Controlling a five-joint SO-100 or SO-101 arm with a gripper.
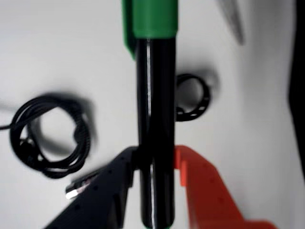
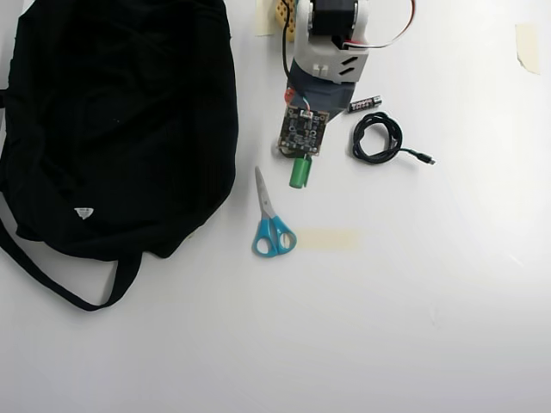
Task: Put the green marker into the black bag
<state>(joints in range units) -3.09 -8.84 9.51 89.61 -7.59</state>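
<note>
White table (image 2: 430, 301): black bag (image 2: 120, 120), scissors (image 2: 270, 219), coiled cable (image 2: 377, 138), battery (image 2: 365, 103).

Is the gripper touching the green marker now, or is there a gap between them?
Touching. In the wrist view the gripper has its black finger and its orange finger pressed against either side of the green marker, with no gap visible.

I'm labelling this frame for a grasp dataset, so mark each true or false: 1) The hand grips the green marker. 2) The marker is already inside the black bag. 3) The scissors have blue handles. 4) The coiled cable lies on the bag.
1) True: the hand is closed on the green marker.
2) False: it is outside the black bag, under the arm.
3) True: the scissors have blue handles.
4) False: the coiled cable lies on the table, on the arm's far side from the bag.
</note>
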